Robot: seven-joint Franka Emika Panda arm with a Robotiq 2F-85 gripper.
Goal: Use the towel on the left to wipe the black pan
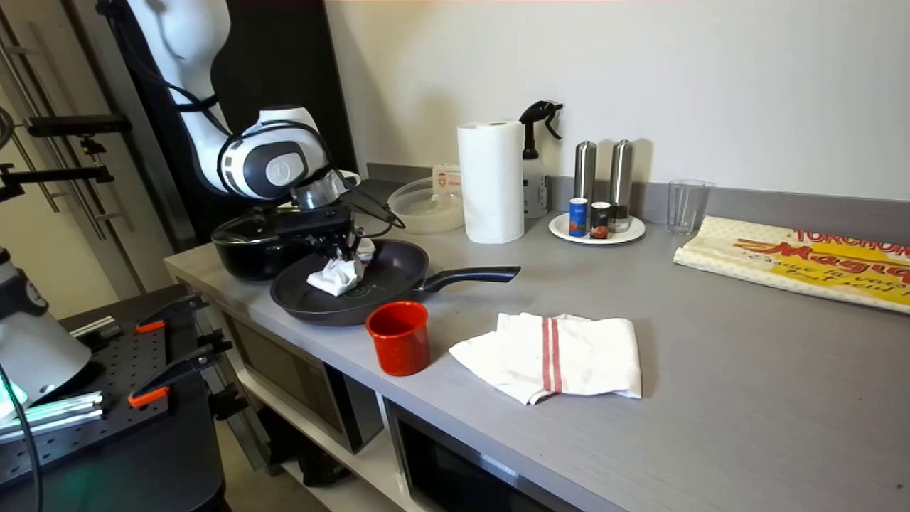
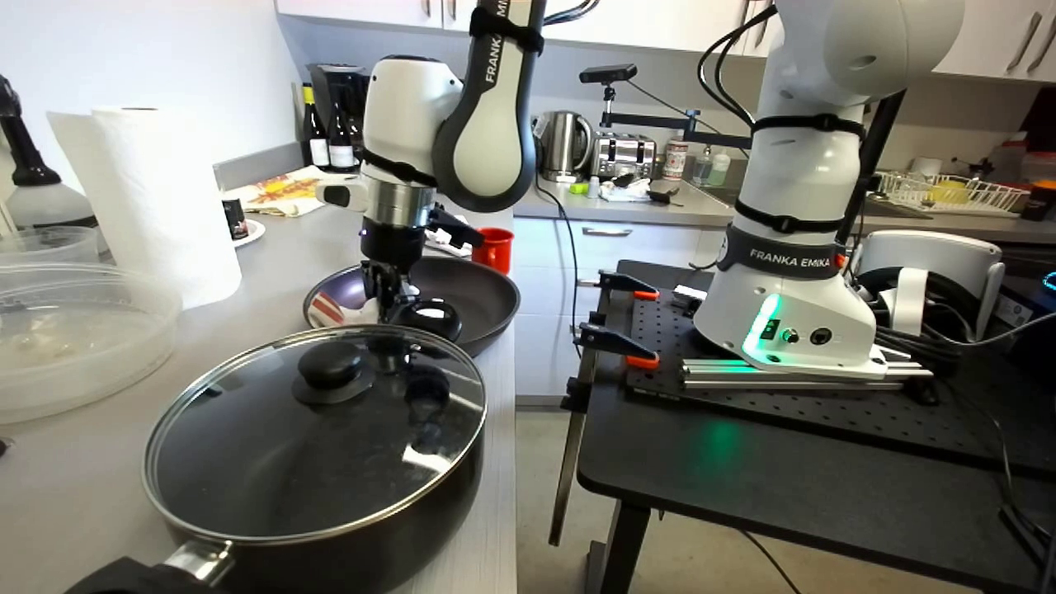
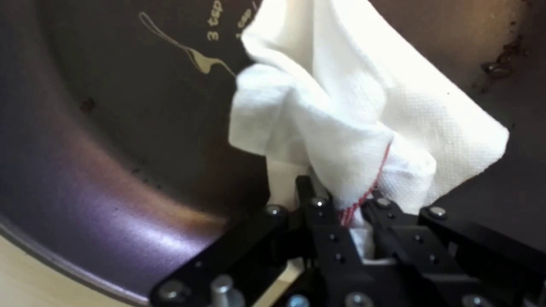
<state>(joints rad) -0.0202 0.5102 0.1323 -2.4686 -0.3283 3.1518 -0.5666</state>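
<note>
Looking into the black pan (image 1: 398, 267), we see a white towel (image 3: 337, 106) inside, pinched by the gripper (image 3: 341, 194), fingers (image 3: 328, 238) nearly together. The towel fans toward the wrist view's top, one corner pointing right. In an exterior view, the pan's long axis follows its rightward handle (image 1: 476, 274).

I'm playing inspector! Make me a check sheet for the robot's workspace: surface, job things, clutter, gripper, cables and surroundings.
Surface: grey counter, flat.
Job's things: crumpled white towel in the black pan; dark specks on the pan's inside.
Clutter: red cup near the pan, folded striped towel, paper roll, lidded pot.
Gripper: closed on the crumpled white towel.
Cables: black, running along the arm.
Surroundings: black table carrying the robot base.
</note>
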